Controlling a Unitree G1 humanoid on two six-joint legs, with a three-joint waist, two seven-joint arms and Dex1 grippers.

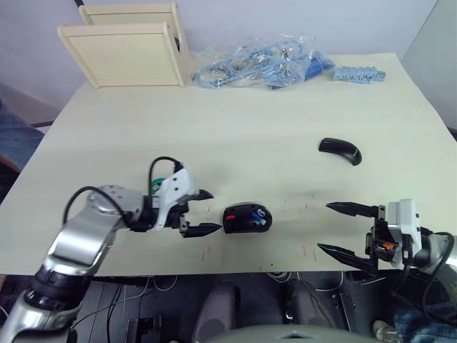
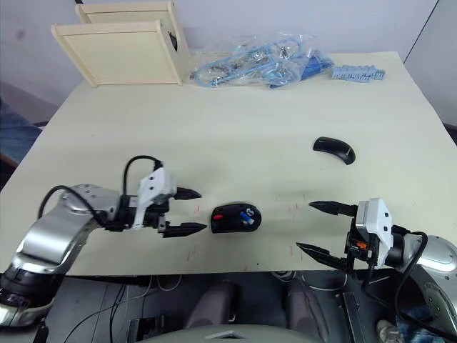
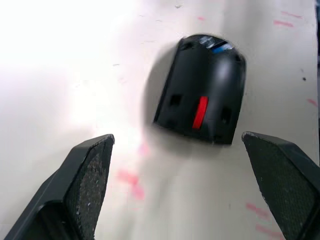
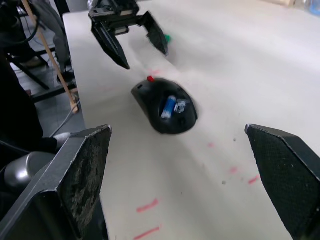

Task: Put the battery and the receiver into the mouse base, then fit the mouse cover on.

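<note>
Both grippers, left (image 1: pixel 202 212) and right (image 1: pixel 333 229), hang with jaws spread empty by the worktop's near edge, flanking the mouse base (image 1: pixel 247 217) (battery (image 4: pixel 168 106) seated inside). Next, I judge: fetch the mouse cover (image 1: pixel 340 151), nearer the right edge.

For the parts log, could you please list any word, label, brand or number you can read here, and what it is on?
No text can be read.
Mouse base: no legible marking; the battery inside shows blue and white, its print too blurred.
Mouse cover: plain glossy black.
Bags at the far edge: nothing legible.
Red marks on the table: strokes, not characters.
</note>
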